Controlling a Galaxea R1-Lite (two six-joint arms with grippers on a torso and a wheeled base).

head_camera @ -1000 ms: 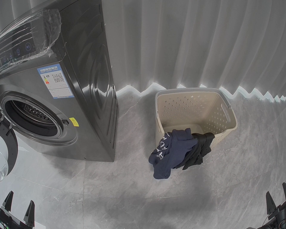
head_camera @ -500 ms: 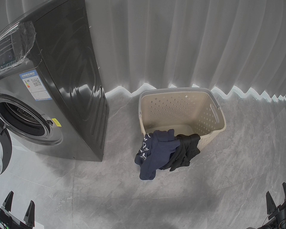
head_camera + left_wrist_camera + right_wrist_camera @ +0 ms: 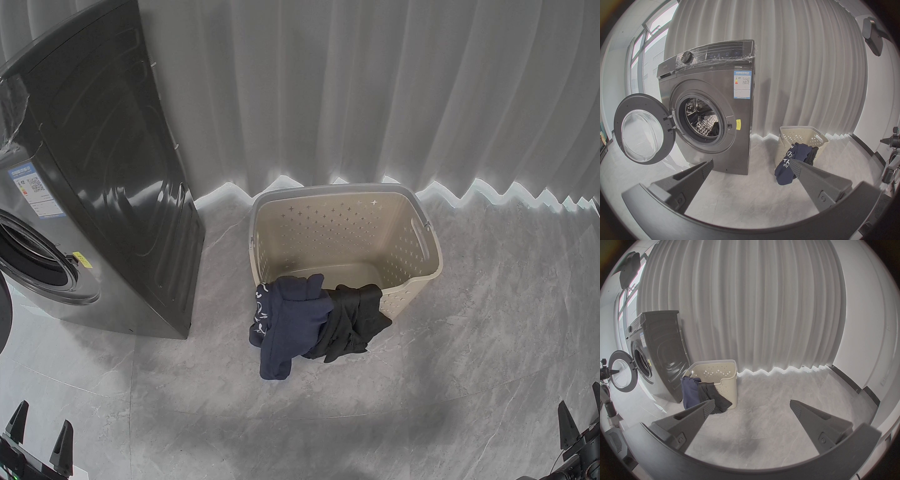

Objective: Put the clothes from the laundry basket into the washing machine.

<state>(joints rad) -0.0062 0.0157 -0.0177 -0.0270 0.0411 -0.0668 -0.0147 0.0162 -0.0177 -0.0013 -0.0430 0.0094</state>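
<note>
While the left gripper (image 3: 750, 162) and right gripper (image 3: 750, 402) hang low, jaws spread wide and empty, a navy garment (image 3: 287, 319) and black garment (image 3: 353, 315) drape over the beige laundry basket's (image 3: 400, 200) near rim, ahead between them. Ahead of the left jaws stands the washing machine (image 3: 112, 187), its door (image 3: 640, 128) open.

A laundry corner: washing machine (image 3: 112, 187) on the left, laundry basket (image 3: 337, 222) near it, white curtain (image 3: 375, 94) behind, grey stone-look floor (image 3: 475, 350)

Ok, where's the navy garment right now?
In the head view the navy garment hangs over the near rim of the basket, just left of the black garment, with the washer farther left.
</note>
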